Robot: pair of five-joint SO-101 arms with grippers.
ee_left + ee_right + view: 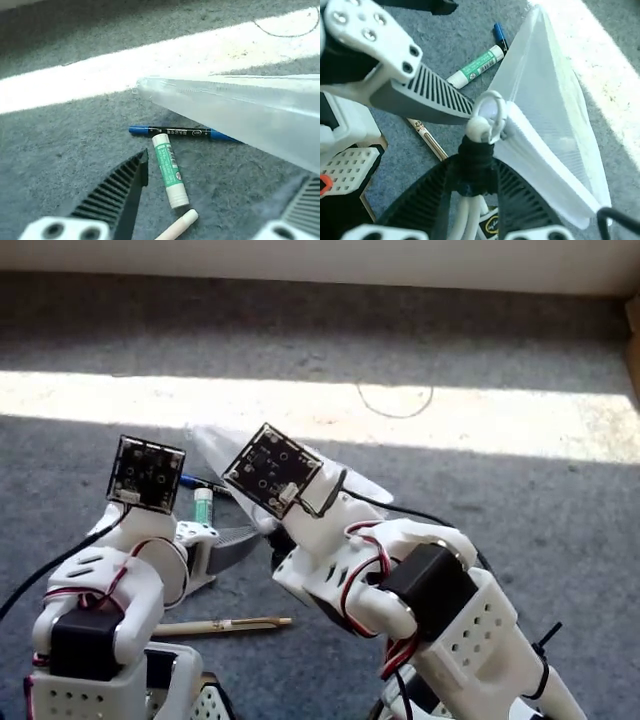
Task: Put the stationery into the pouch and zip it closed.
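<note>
1. My right pincer point(476, 162) is clamped on the zip pull point(476, 146) of the pouch point(545, 110), and that end looks lifted off the desk point(520, 540).
2. My left pincer point(227, 170) gapes wide with nothing in it, hovering over the glue stick point(170, 170).
3. I judge the first pick comes next. I should straddle the glue stick across its width, close near its middle, and hold the right grip steady so the mouth doesn't sag.
4. In the high view, the glue stick and blue marker point(175, 131) lie at 8 o'clock of the pouch. The gold pen point(225, 624) is farther off at 7 o'clock.
5. I see nothing through the pouch's clear wall. How far its zip is open, I cannot tell.
</note>
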